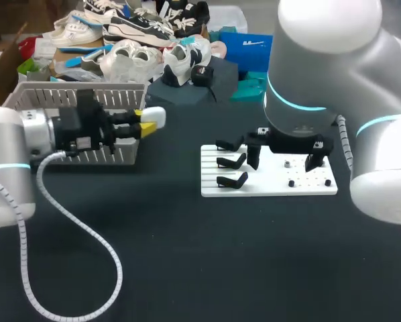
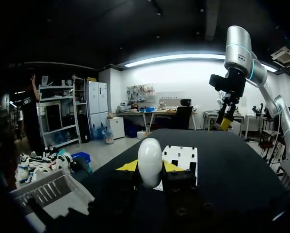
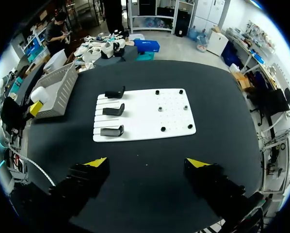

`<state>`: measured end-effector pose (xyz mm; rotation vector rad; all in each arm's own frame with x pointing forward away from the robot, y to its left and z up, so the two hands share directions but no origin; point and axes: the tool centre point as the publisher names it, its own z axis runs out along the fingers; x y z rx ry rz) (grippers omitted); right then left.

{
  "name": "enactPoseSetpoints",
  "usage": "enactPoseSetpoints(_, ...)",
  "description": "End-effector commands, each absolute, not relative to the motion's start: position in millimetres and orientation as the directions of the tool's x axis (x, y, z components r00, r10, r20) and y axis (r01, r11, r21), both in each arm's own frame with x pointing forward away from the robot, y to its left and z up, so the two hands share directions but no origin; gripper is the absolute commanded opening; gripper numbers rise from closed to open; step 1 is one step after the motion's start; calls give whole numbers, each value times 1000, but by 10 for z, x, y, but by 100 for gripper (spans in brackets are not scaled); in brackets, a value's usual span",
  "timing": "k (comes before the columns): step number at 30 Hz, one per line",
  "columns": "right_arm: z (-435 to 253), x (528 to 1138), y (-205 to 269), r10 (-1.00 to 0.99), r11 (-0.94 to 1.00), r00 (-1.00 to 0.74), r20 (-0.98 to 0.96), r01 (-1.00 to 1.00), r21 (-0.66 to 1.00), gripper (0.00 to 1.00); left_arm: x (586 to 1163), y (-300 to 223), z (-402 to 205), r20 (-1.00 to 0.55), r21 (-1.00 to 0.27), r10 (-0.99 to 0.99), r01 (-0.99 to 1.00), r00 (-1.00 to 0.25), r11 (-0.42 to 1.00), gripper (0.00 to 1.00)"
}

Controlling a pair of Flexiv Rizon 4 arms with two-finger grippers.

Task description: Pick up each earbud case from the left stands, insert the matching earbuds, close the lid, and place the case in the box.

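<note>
A white egg-shaped earbud case (image 1: 155,117) is held off the table, beside the basket's near right corner, with my left gripper (image 1: 145,123) shut on it. In the left wrist view the case (image 2: 150,160) stands upright between the yellow tips, lid closed. The white board (image 3: 145,114) carries three black stands (image 3: 113,110) on its left side, none holding a case. Small dark pegs (image 3: 160,109) dot its right side. High above the board's near edge, my right gripper (image 3: 147,162) hangs open and holds nothing.
A white slatted basket (image 1: 73,127) stands at the table's left, just behind my left gripper. Shoes and boxes (image 1: 147,47) crowd the far edge. My left arm's white cable (image 1: 73,221) loops over the dark tabletop at the front left.
</note>
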<state>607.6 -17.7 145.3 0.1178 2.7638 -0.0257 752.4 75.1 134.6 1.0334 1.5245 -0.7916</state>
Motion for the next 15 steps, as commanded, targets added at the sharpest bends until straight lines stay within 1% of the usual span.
enactPoseSetpoints(1,1440,6055,-191,80,996,-921,-380,86,1,100,7720,1021,1318,-973,92,217,728,-79,679,0)
enactPoseSetpoints(3,1440,6055,-191,80,996,-921,-380,86,1,100,7876,1165,1252,-974,79,202,676,-106,732,0)
enactPoseSetpoints(6,1440,6055,-191,80,996,-921,-380,86,1,100,8083,1321,1140,-967,93,218,614,-131,783,0)
enactPoseSetpoints(9,1440,6055,-191,80,996,-921,-380,86,1,100,8220,1389,1082,-968,74,197,568,-157,819,0)
enactPoseSetpoints(15,1440,6055,-191,80,996,-921,-380,86,1,100,8554,1495,934,-959,75,200,501,-200,862,0)
